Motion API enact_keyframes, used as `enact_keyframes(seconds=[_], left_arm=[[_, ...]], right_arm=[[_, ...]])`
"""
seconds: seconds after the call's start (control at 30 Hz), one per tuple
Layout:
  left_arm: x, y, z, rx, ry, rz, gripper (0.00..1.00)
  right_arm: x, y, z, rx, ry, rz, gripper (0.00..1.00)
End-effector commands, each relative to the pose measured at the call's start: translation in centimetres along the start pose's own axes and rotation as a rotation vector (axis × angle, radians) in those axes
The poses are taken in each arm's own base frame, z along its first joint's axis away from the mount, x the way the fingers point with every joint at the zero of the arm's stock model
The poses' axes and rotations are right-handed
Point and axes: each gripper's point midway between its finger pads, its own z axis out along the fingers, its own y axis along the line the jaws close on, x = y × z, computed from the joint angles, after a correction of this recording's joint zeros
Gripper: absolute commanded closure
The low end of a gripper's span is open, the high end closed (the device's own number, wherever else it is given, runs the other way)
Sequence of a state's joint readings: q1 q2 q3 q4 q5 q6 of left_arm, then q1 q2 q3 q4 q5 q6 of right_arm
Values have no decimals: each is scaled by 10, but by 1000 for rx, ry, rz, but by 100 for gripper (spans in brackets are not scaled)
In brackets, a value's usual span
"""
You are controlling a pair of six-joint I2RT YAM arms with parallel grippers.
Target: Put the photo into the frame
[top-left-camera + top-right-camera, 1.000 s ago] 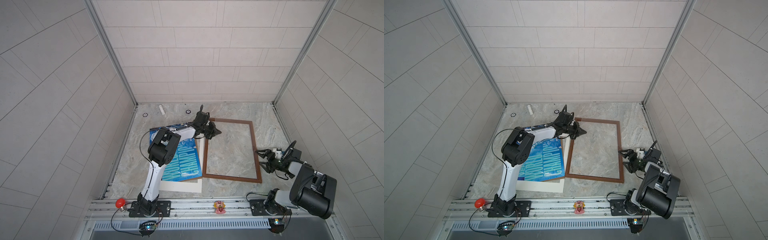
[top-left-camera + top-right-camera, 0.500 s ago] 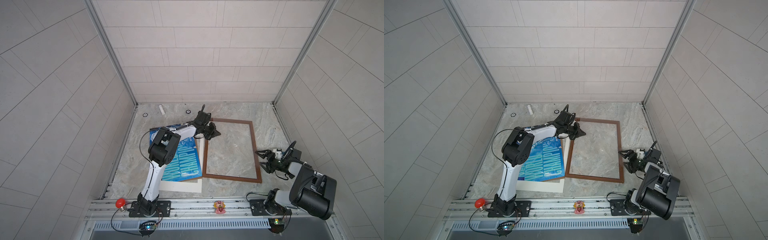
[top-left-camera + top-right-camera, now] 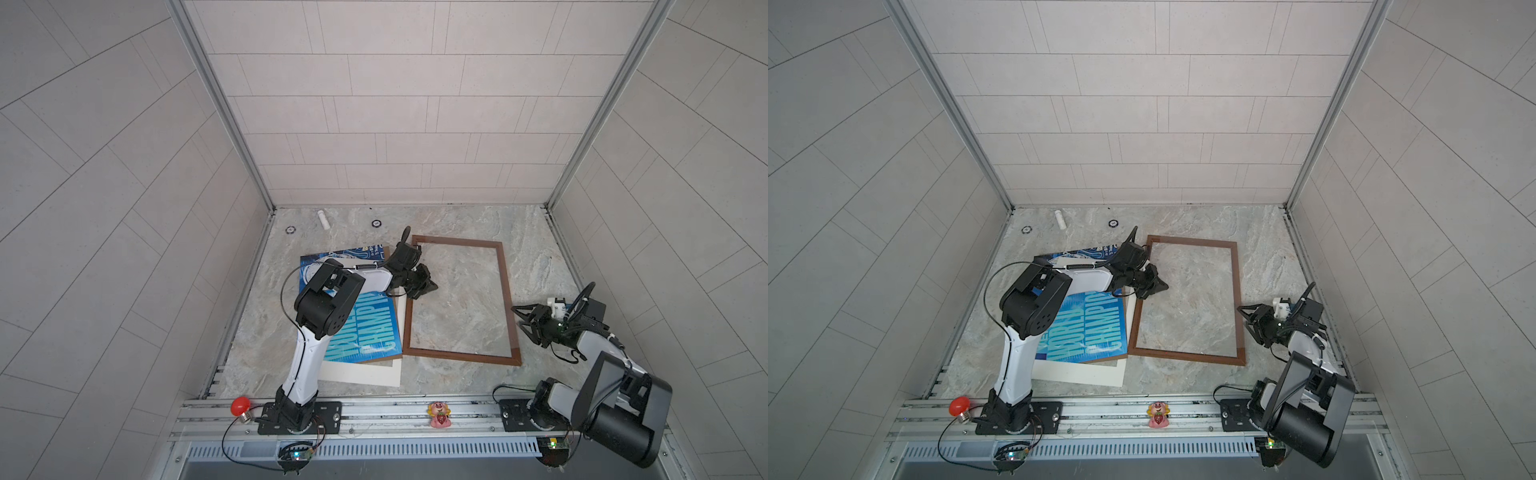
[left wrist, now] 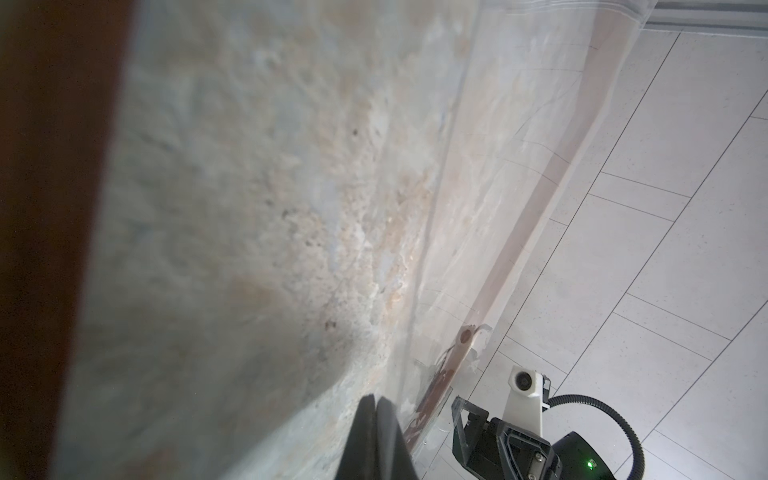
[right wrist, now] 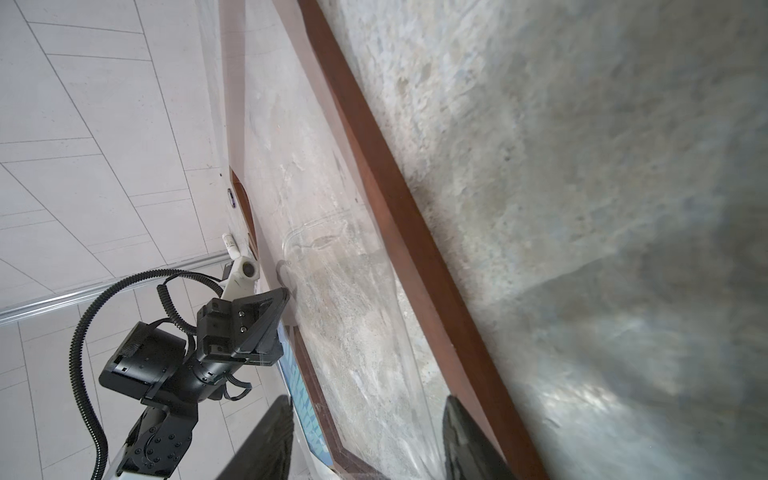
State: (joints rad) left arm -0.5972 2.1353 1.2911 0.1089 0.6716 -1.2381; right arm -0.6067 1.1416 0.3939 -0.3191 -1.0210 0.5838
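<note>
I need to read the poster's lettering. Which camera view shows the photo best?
A top view: the photo lies flat left of the frame, lettering visible, though the left arm covers part. The right wrist view catches only a blue sliver; the left wrist view shows none of it.

Brown frame [image 5: 415,266], right tool [image 5: 365,399] jaws apart

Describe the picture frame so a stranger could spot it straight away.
Start at the marble tabletop, near its middle. The frame is the rectangle of thin dark brown wood lying flat. Unlike the blue photo beside it, marble shows through it.
</note>
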Motion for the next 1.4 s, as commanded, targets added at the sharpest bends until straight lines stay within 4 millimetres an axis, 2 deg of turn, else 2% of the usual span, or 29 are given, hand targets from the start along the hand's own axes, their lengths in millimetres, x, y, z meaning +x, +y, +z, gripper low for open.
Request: enact_keyframes(seconds=[0.0, 0.2, 0.33, 0.47, 0.5, 0.57, 0.63, 0.7, 0.73, 0.87, 1.03, 1.13, 1.37], left_arm=[[-1, -21, -13, 44, -39, 37, 100], [1, -35, -11, 100, -22, 25, 100], [9, -34, -8, 98, -2, 28, 100], [14, -32, -9, 109, 16, 23, 100], [14, -33, -8, 118, 22, 18, 100], [14, -38, -6, 159, 46, 1, 100], [16, -40, -5, 187, 61, -15, 100], [19, -38, -8, 182, 66, -6, 100], [20, -38, -10, 175, 64, 5, 100], [24, -27, -19, 85, 55, 105, 100], [23, -1, -28, -68, 23, 237, 100], [21, 2, -33, -99, 5, 320, 100], [19, 6, -27, -99, 22, 407, 100]], right_arm=[[11, -1, -1, 6, 24, 12, 47], [19, -3, 1, -1, 42, -5, 47], [22, 4, 8, -66, 69, 18, 47], [29, -2, 11, -35, 107, 11, 53], [29, -2, 12, -30, 109, 9, 56], [30, -4, 12, -21, 112, 9, 73], [28, -5, 11, -9, 105, 4, 82], [28, -4, 10, -3, 107, -3, 97], [28, -3, 10, -2, 109, -4, 100], [30, -4, 9, 10, 117, 6, 100], [36, -4, 11, 46, 138, -38, 100], [37, -3, 14, 81, 136, -82, 100], [47, 3, 18, 73, 173, -82, 100]])
